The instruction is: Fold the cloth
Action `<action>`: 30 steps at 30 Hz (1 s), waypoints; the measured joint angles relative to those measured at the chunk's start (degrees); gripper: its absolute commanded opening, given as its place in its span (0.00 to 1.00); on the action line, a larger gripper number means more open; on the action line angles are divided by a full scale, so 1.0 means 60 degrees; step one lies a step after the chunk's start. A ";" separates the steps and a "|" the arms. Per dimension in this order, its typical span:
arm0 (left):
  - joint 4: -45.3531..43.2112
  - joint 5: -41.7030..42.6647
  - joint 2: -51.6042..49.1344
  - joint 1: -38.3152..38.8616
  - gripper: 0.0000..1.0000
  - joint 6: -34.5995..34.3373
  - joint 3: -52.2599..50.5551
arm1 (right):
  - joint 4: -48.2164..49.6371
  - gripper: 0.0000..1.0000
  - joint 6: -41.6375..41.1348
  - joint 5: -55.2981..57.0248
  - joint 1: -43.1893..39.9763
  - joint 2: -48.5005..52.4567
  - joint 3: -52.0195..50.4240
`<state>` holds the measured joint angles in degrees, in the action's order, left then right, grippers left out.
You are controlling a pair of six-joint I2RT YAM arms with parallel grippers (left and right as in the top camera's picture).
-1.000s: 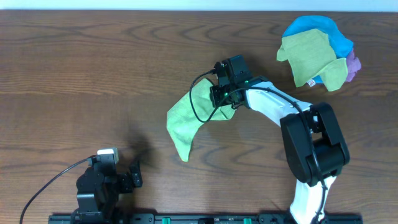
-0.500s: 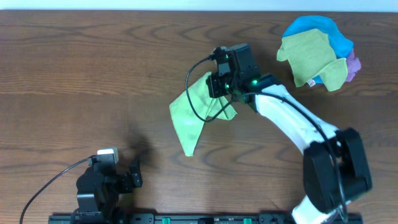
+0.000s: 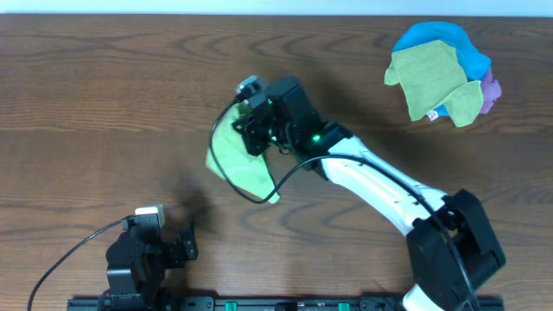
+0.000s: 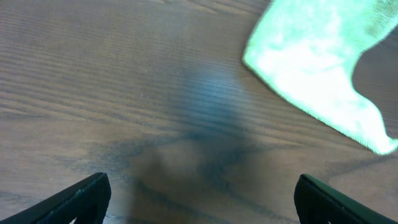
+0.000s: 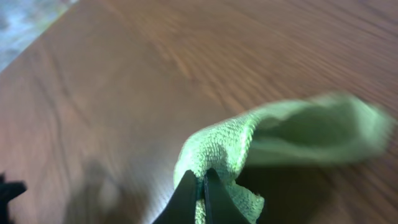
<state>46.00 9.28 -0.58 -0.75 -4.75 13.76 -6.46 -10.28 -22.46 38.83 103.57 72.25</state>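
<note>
The lime-green cloth (image 3: 235, 164) hangs bunched near the table's middle, pinched at its top and lifted off the wood. My right gripper (image 3: 256, 130) is shut on a fold of the cloth (image 5: 233, 146), its two dark fingertips (image 5: 186, 193) pressed together on the fabric. In the left wrist view a corner of the cloth (image 4: 317, 68) shows at upper right. My left gripper (image 3: 181, 244) sits at the table's front left, well away from the cloth, open with nothing between its fingers (image 4: 84, 196).
A pile of other cloths (image 3: 441, 73), olive-green, blue and purple, lies at the back right. The right arm (image 3: 380, 186) stretches diagonally across the table's middle. A black cable (image 3: 69, 255) trails by the left arm.
My right gripper has carried the pinched cloth leftward and slightly toward the back. The cloth swung along with it. The left arm has not moved.
</note>
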 measured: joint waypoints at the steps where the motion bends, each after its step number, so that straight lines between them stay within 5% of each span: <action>1: 0.0004 0.0004 0.0000 0.0000 0.95 0.0004 0.0000 | 0.0044 0.08 0.0000 -0.0149 0.0051 0.0055 0.0000; 8: 0.0004 0.0004 0.0000 0.0000 0.95 0.0000 -0.0004 | -0.0430 0.02 0.0117 -0.1384 0.0630 0.0605 0.0000; 10: 0.0004 0.0004 0.0000 0.0000 0.96 0.0004 -0.0004 | -0.0845 0.07 0.0237 -0.1687 0.0936 0.0758 0.0000; 17: 0.0004 0.0000 0.0000 0.0000 0.95 0.0004 -0.0004 | -0.2393 0.55 0.0933 -0.2233 0.1945 0.1268 -0.0004; 30: -0.0135 -0.0182 0.0000 0.0000 0.95 0.0004 -0.0004 | -0.2288 0.62 0.1115 -0.0586 0.1472 0.1264 -0.0004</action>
<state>45.19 8.19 -0.58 -0.75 -4.73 13.74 -20.18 -3.60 -25.98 47.66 111.15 72.23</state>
